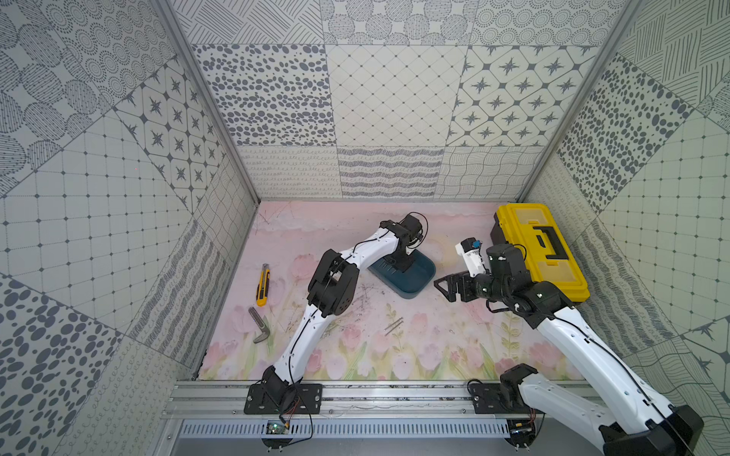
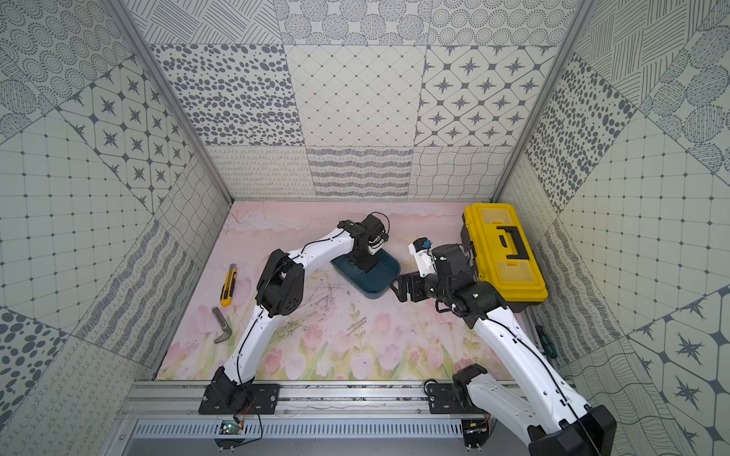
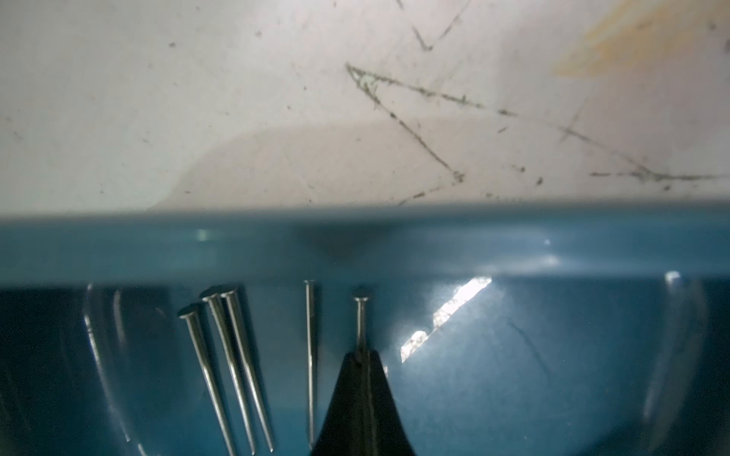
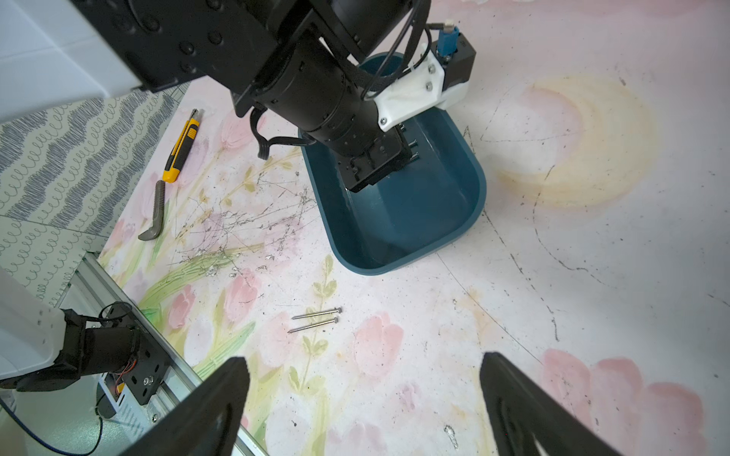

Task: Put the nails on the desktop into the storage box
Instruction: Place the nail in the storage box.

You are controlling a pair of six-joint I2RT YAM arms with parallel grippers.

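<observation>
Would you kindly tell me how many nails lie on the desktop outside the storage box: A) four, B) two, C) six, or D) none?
B: in the right wrist view, two nails lie side by side on the desktop, apart from the storage box.

Grey-on-white patterned panels of dots, stars, grids and waves wall in three sides, the back one well beyond the left end effector. Aluminium corner posts join them under soft, even light.
</observation>
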